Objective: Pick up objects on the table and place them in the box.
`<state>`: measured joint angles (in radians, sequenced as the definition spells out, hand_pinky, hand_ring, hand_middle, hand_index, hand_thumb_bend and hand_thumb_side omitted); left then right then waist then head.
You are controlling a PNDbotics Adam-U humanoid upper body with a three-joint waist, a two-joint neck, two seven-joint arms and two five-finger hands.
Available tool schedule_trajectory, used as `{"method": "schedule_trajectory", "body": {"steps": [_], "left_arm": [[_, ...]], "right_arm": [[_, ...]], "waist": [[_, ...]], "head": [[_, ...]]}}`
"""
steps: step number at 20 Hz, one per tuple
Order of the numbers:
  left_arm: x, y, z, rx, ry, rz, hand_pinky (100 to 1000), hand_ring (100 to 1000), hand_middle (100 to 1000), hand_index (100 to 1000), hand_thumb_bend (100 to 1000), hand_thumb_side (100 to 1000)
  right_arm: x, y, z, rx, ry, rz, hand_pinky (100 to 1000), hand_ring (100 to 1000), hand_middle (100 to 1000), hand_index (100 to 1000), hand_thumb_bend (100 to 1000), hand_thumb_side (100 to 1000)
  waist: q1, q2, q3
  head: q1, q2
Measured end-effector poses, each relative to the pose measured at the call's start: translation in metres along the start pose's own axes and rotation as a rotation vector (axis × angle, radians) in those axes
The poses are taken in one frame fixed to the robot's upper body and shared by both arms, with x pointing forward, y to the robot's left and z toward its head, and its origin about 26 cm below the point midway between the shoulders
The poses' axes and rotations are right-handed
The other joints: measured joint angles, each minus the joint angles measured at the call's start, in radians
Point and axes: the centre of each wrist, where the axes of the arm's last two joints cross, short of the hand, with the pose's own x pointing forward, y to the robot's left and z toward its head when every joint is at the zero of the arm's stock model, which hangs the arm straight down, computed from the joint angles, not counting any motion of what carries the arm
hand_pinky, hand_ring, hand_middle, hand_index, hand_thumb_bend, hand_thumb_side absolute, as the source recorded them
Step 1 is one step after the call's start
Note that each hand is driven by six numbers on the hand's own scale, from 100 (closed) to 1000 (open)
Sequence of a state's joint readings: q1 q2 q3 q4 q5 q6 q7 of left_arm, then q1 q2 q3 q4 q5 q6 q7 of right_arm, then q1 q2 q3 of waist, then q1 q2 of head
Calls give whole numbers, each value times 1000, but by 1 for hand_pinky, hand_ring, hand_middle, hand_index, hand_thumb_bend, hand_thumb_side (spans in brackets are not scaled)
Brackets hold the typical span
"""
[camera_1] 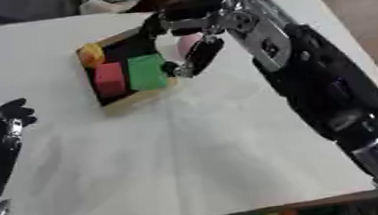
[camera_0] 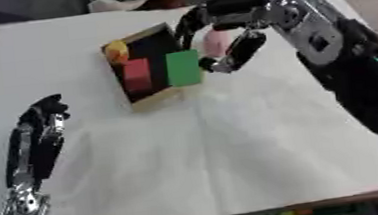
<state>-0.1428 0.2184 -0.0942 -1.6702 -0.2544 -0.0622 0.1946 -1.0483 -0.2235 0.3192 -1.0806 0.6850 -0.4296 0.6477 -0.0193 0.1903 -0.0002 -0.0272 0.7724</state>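
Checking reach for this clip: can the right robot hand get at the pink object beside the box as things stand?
Not as things stand: it is holding the green block. The right robot hand is near the pink object, which sits on the table just right of the box. Its fingers are around the green block, not the pink object.

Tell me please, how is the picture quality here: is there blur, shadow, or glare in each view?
Left eye view: soft all over, and the pink object behind the right hand is a shapeless blob; no hard glare on the table. Right eye view: equally soft; the box casts a faint shadow towards the camera, and the left hand at the lower left has smeared edges.
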Motion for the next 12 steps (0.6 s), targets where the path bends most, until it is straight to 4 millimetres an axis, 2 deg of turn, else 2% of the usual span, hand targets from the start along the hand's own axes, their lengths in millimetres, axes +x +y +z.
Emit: {"method": "schedule_trajectory", "body": {"steps": [5, 10, 12], "left_arm": [[0, 0, 0, -2, -2, 3, 776, 646, 616, 801, 122, 831], [2, -2, -1, -11, -7, 7, 776, 645, 616, 801, 122, 831], [2, -2, -2, -12, -7, 10, 776, 645, 616, 801, 122, 830]], "right_arm": [[-7, 14, -24, -48, 104, -62, 848, 841, 832, 632, 100, 136], [-11, 41, -45, -87, 227, -140, 848, 841, 833, 651, 100, 155], [-12, 51, -50, -108, 275, -161, 848, 842, 841, 769, 100, 163]], "waist": [[0, 0, 15], [2, 0, 29], [5, 0, 34]], "head": [[-11, 0], [-26, 0], [-33, 0]]}}
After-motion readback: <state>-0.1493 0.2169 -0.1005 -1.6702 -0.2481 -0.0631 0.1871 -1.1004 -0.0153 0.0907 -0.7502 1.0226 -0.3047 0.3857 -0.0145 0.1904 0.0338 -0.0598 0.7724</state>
